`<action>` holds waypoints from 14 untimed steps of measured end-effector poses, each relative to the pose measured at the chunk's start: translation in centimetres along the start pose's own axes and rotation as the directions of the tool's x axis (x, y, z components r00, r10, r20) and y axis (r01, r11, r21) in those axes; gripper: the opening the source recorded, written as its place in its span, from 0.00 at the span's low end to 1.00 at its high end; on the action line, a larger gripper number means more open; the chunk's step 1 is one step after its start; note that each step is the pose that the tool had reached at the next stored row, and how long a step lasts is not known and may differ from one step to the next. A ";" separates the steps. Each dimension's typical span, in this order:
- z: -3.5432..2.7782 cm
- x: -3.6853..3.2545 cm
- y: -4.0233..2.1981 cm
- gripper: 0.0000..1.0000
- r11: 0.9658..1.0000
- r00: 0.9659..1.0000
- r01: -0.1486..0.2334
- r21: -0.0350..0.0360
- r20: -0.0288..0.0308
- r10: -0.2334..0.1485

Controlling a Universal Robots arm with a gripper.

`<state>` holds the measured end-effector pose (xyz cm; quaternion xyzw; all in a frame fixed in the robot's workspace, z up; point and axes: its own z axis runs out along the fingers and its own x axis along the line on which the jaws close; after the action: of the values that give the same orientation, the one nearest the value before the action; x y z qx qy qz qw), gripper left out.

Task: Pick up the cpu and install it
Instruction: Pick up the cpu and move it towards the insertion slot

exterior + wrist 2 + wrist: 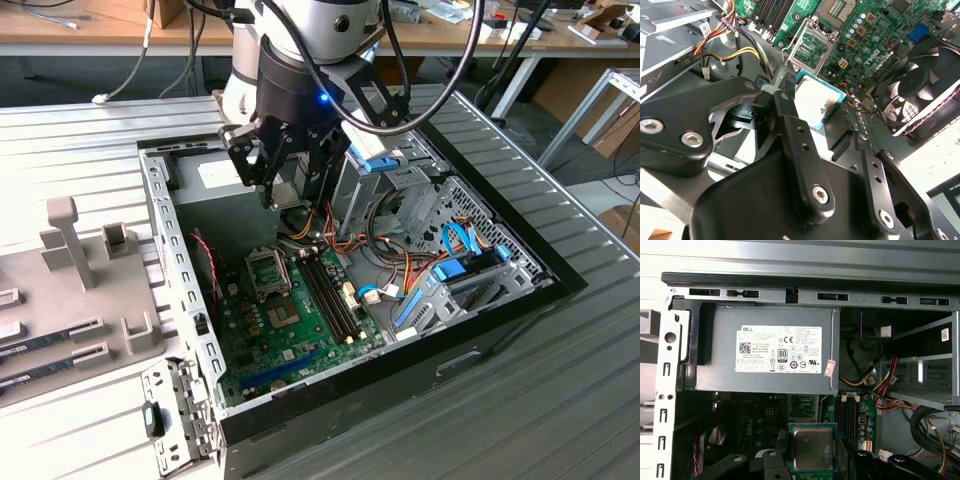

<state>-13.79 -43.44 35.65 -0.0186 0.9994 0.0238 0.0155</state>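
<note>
The cpu (816, 100), a small square chip with a silver-grey top and a thin green rim, is clamped between my gripper's black fingers (789, 107). My gripper (293, 200) hangs inside the open computer case, above the green motherboard (255, 335). It is shut on the cpu (812, 447). The open cpu socket (268, 270) lies on the board below the gripper and a little toward the case's front. In the second wrist view the socket (812, 50) shows just past the held chip, with its metal frame lifted.
A grey power supply (765, 355) fills the case's back corner beside the gripper. Orange and yellow cables (345, 240), memory slots (330, 295), a drive cage (400, 190) and a black fan (920, 85) surround the socket. A grey fixture tray (70, 290) lies at the exterior view's left.
</note>
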 end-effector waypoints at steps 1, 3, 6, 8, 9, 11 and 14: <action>0.02 0.00 -0.02 0.47 1.000 1.000 0.000 0.000 0.000 0.000; 0.07 0.00 -0.06 0.47 1.000 1.000 0.000 0.000 0.000 0.000; 0.12 0.00 -0.10 0.47 1.000 1.000 0.000 0.000 0.000 0.000; 0.16 0.00 -0.14 0.47 1.000 1.000 0.000 0.000 0.000 0.000; 0.17 0.00 -0.16 0.47 1.000 1.000 0.000 0.000 0.000 0.000; 0.21 0.00 -0.21 0.47 1.000 1.000 0.000 0.000 0.000 0.000; 0.27 0.01 -0.27 0.47 1.000 1.000 0.000 0.000 0.000 0.000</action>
<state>-13.78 -43.70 35.36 -0.0186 0.9994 0.0238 0.0155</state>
